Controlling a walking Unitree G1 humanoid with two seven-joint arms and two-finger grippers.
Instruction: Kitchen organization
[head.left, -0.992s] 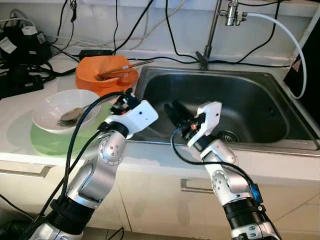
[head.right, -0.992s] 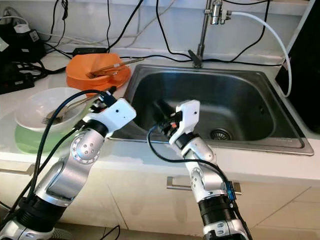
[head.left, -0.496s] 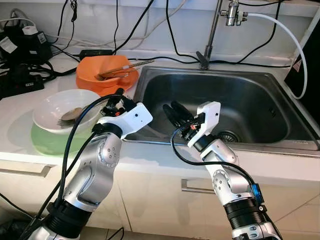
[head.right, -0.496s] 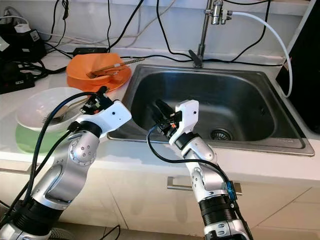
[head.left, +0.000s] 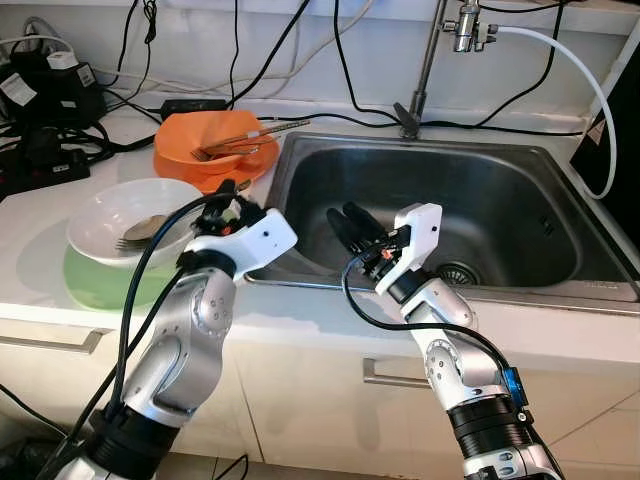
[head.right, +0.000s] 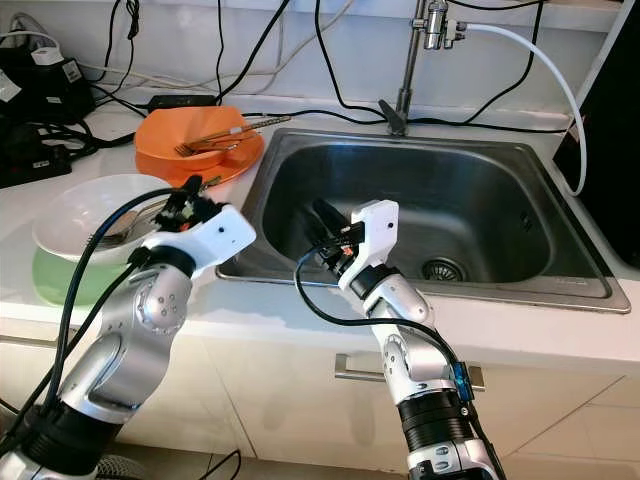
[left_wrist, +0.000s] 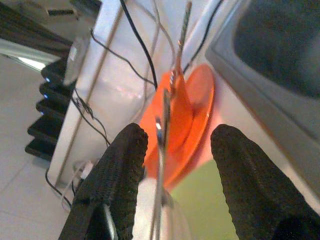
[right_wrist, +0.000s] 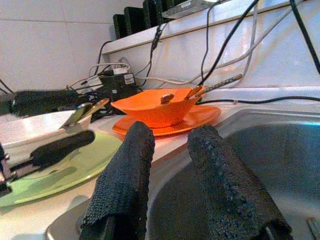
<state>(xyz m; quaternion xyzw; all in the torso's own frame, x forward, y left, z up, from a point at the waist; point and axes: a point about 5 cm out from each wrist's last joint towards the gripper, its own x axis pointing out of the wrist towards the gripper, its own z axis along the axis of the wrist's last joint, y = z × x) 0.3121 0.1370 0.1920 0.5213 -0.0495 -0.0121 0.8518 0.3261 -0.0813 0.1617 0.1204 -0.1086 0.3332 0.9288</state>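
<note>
Judging from how the dishes lie, the organizing has hardly begun: the white bowl (head.left: 128, 220) sits on the green plate (head.left: 105, 280) with a fork (head.left: 138, 241) in it, the orange bowl (head.left: 212, 145) sits on its orange plate (head.left: 200, 170) with utensils (head.left: 240, 141) propped across it, and the sink (head.left: 520, 215) holds no dishes that can be seen. The left gripper (head.left: 225, 197) hovers over the counter (head.left: 300, 310) between the two stacks, just beside the white bowl's rim, its fingers (left_wrist: 117, 170) spread with a utensil from the white bowl between them; its wrist view looks along a utensil handle toward the orange plate. The right gripper (head.left: 352, 226) hangs over the sink's near-left corner, its two fingers (right_wrist: 127, 175) apart and empty. Everything is left to do: presumably the utensils and both stacks still have to go into the sink or to some proper place. Which utensils rest in the orange bowl is hard to tell, though one looks like a fork. The left arm's white housing hides part of the gripper in the head views, and whether its fingertips touch the white bowl cannot be told.
</note>
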